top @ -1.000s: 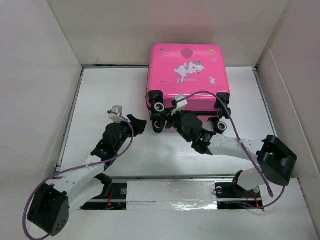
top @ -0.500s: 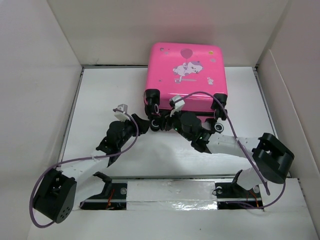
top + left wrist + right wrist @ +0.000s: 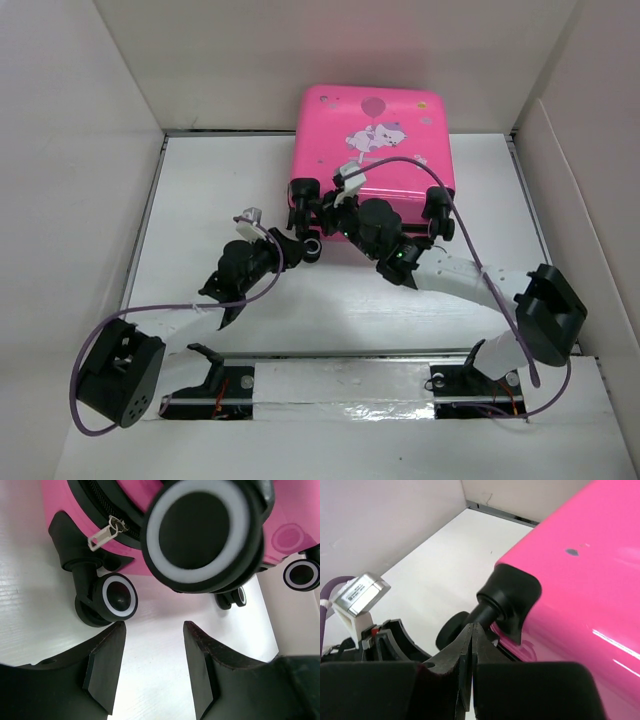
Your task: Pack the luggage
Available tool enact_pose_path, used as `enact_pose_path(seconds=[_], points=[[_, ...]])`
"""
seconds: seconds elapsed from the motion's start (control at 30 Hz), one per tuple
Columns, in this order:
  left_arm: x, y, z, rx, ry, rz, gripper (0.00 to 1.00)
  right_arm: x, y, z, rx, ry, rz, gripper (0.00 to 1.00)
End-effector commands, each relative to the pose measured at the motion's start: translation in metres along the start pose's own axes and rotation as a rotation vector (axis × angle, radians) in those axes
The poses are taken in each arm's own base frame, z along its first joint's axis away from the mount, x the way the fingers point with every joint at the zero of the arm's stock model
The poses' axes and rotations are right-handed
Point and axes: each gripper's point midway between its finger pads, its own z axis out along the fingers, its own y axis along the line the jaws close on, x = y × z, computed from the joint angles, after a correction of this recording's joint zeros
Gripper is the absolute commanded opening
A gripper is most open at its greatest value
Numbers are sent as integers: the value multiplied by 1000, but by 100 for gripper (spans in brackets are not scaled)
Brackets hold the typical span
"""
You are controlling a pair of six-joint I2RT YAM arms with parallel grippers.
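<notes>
The pink luggage (image 3: 375, 140) lies flat and closed at the back of the white table, with its black wheels facing the arms. My right gripper (image 3: 322, 208) is at its near left corner. In the right wrist view the right gripper (image 3: 471, 626) is shut, with nothing visible between its fingers, and its tips rest against a black wheel stem (image 3: 487, 612) beside the pink shell (image 3: 580, 580). My left gripper (image 3: 298, 245) hovers low just in front of the wheels. The left gripper (image 3: 154, 630) is open and empty, facing a wheel (image 3: 119, 596) and the silver zipper pull (image 3: 102, 535).
White walls (image 3: 100, 120) enclose the table on the left, back and right. The left arm's wrist camera (image 3: 360, 595) sits close beside the right gripper. Purple cables loop over both arms. A taped strip (image 3: 340, 385) runs along the near edge between the bases.
The right gripper has closed and moved left and farther in, to the luggage's near left wheel. The left arm has advanced toward the wheels, its jaws narrowing slightly.
</notes>
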Motion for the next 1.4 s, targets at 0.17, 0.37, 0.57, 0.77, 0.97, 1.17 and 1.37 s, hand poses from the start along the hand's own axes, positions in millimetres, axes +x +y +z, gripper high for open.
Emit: enact_pose_path(seconds=[0.17,0.37,0.57,0.77,0.97,1.17,1.37], points=[[-33,-29,12,91,-90,-10,47,36,6,25,-27,89,-13,2],[-30,-26,14,93,-83,-35,47,59,4,25,-25,118,9,0],[-25,-19,14,75,-78,-44,47,74,3,25,-24,137,23,0],[-49,-14,22,1,-135,-28,49,71,6,29,-35,127,26,0],[-70,-13,26,-50,-202,-16,51,70,8,28,-46,126,25,0],[-82,-13,27,-77,-238,5,51,42,4,6,-39,69,25,28],[-82,-13,24,-70,-244,11,51,11,4,-9,-38,28,6,52]])
